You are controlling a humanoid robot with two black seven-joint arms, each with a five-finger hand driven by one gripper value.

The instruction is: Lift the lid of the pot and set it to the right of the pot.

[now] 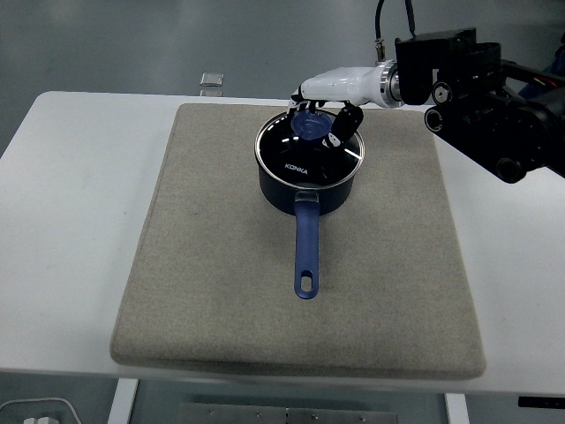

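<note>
A mat [221, 291] is laid on the table [62, 221]. The pot [309, 181] is set on the far part of the mat, with its handle [305, 252] pointed toward the near edge. The lid [309, 150] is on the pot. The right hand [328, 110] is placed just behind the lid, over its knob [309, 125].

Under my reach lies a beige felt mat [221, 291], spread square across the white table [62, 221]. Past the table's far edge, a small grey object [211, 79] sits on the floor.
</note>
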